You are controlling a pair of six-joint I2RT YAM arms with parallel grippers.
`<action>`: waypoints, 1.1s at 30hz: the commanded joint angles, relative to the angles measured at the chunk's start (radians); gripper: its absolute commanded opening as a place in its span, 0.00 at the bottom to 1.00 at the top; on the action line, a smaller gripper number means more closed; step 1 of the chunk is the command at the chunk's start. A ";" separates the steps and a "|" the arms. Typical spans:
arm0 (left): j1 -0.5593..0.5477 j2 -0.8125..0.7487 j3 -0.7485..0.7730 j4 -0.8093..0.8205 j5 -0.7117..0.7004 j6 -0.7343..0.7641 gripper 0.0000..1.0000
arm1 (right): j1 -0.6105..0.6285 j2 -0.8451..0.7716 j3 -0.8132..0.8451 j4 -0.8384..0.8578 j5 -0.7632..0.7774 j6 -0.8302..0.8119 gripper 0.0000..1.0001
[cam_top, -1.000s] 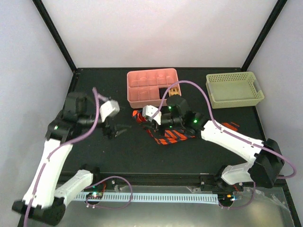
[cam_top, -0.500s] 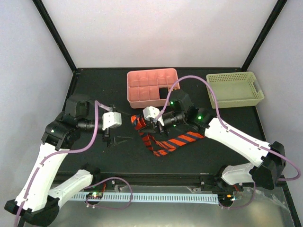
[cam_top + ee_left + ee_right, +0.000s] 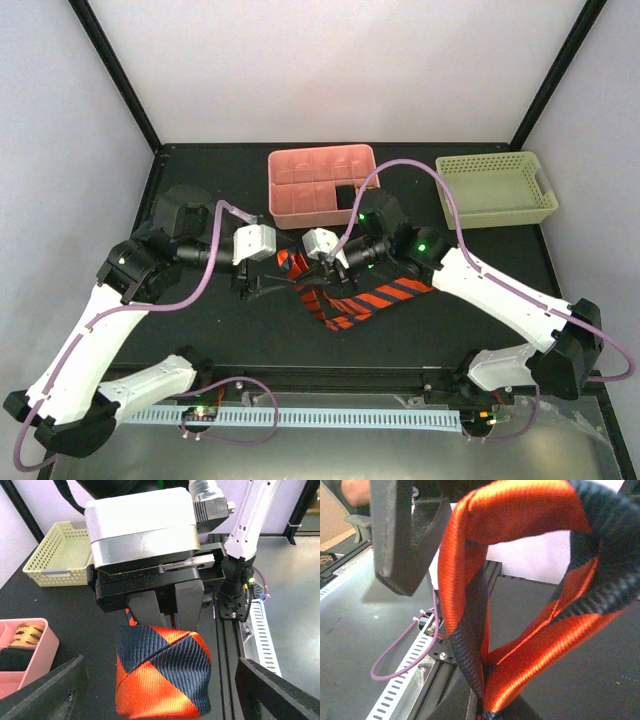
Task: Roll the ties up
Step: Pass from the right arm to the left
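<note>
The tie is orange-red with navy stripes. Its loose length (image 3: 362, 297) lies on the black table, and its rolled end (image 3: 290, 262) hangs at my right gripper (image 3: 303, 264). In the left wrist view the roll (image 3: 162, 672) is a fat bundle under the right gripper (image 3: 169, 622), whose black fingers are closed on a strand of it. My left gripper (image 3: 265, 283) is wide open just left of the roll, with one finger (image 3: 45, 690) on each side of the bundle. In the right wrist view the tie (image 3: 520, 605) loops close past one finger (image 3: 405, 535).
A pink compartment tray (image 3: 322, 185) stands behind the grippers and holds a rolled patterned item (image 3: 22, 632). A pale green mesh basket (image 3: 495, 190) stands at the back right. A slotted rail (image 3: 330, 415) runs along the near edge.
My left arm has swung right until its open gripper frames the rolled end. My right gripper dragged the tie towards the near edge a second ago and has held still since.
</note>
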 commanded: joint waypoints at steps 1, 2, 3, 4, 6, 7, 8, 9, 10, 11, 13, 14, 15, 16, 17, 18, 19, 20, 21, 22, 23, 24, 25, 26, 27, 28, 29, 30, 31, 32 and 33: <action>-0.020 0.016 0.047 0.033 0.022 -0.044 0.80 | -0.001 0.003 0.042 0.000 -0.041 -0.020 0.05; -0.024 0.020 0.047 0.034 0.032 -0.047 0.76 | -0.002 0.005 0.044 0.000 -0.041 -0.019 0.05; -0.026 0.025 0.047 0.033 0.039 -0.050 0.70 | -0.001 0.007 0.046 0.000 -0.040 -0.018 0.05; -0.029 0.028 0.048 0.034 0.042 -0.053 0.63 | -0.001 0.008 0.047 0.000 -0.039 -0.018 0.05; -0.029 0.028 0.056 0.041 0.033 -0.063 0.38 | 0.000 0.010 0.047 -0.002 -0.039 -0.018 0.06; -0.026 0.026 0.065 0.043 0.023 -0.069 0.22 | 0.000 0.010 0.045 -0.002 -0.036 -0.017 0.08; -0.021 0.024 0.077 0.053 0.000 -0.092 0.06 | 0.000 0.010 0.042 -0.002 -0.029 -0.015 0.14; -0.012 0.022 0.089 0.067 -0.033 -0.124 0.02 | -0.002 0.009 0.035 0.000 -0.018 -0.012 0.25; 0.005 0.020 0.099 0.079 -0.050 -0.144 0.02 | -0.001 0.006 0.023 0.003 0.000 -0.011 0.38; 0.022 0.020 0.121 0.086 -0.065 -0.159 0.02 | -0.002 0.002 0.009 0.005 0.016 -0.012 0.50; 0.040 0.023 0.157 0.099 -0.137 -0.199 0.01 | -0.006 -0.015 -0.037 0.018 0.067 -0.020 0.67; 0.044 0.025 0.176 0.116 -0.190 -0.221 0.02 | -0.010 -0.024 -0.066 0.027 0.085 -0.024 0.76; 0.053 0.025 0.194 0.129 -0.247 -0.241 0.02 | -0.021 -0.034 -0.097 0.038 0.101 -0.028 0.86; 0.062 0.026 0.211 0.140 -0.294 -0.256 0.02 | -0.031 -0.046 -0.128 0.048 0.115 -0.035 0.98; 0.072 0.028 0.229 0.149 -0.327 -0.269 0.02 | -0.043 -0.058 -0.162 0.059 0.132 -0.046 1.00; 0.085 0.029 0.242 0.157 -0.350 -0.277 0.02 | -0.057 -0.072 -0.196 0.072 0.148 -0.059 1.00; 0.090 0.032 0.255 0.162 -0.369 -0.286 0.02 | -0.071 -0.085 -0.235 0.088 0.168 -0.075 1.00; 0.093 0.036 0.269 0.164 -0.388 -0.297 0.02 | -0.082 -0.099 -0.269 0.108 0.190 -0.095 1.00; 0.097 0.039 0.280 0.168 -0.403 -0.309 0.02 | -0.088 -0.111 -0.309 0.132 0.218 -0.116 1.00; 0.102 0.041 0.290 0.175 -0.412 -0.322 0.02 | -0.089 -0.117 -0.350 0.163 0.250 -0.139 1.00; 0.106 0.041 0.299 0.183 -0.419 -0.333 0.02 | -0.090 -0.120 -0.388 0.206 0.290 -0.156 1.00; 0.110 0.041 0.305 0.192 -0.424 -0.344 0.02 | -0.090 -0.120 -0.444 0.273 0.331 -0.152 1.00; 0.115 0.044 0.312 0.199 -0.431 -0.353 0.02 | -0.093 -0.117 -0.484 0.342 0.373 -0.152 1.00; 0.120 0.047 0.323 0.202 -0.433 -0.359 0.02 | -0.096 -0.112 -0.522 0.414 0.405 -0.154 1.00; 0.125 0.051 0.335 0.202 -0.433 -0.365 0.02 | -0.097 -0.104 -0.560 0.493 0.447 -0.155 1.00; 0.130 0.055 0.343 0.200 -0.438 -0.368 0.01 | -0.097 -0.095 -0.591 0.555 0.466 -0.162 1.00; 0.132 0.058 0.350 0.200 -0.445 -0.371 0.02 | -0.097 -0.086 -0.613 0.608 0.472 -0.181 1.00; 0.134 0.063 0.359 0.197 -0.454 -0.370 0.02 | -0.097 -0.072 -0.632 0.649 0.473 -0.195 1.00; 0.137 0.064 0.367 0.196 -0.467 -0.369 0.02 | -0.098 -0.063 -0.643 0.673 0.464 -0.206 1.00; 0.139 0.066 0.376 0.195 -0.478 -0.368 0.02 | -0.098 -0.055 -0.648 0.677 0.444 -0.221 1.00; 0.142 0.068 0.382 0.196 -0.490 -0.369 0.01 | -0.097 -0.049 -0.651 0.678 0.420 -0.228 1.00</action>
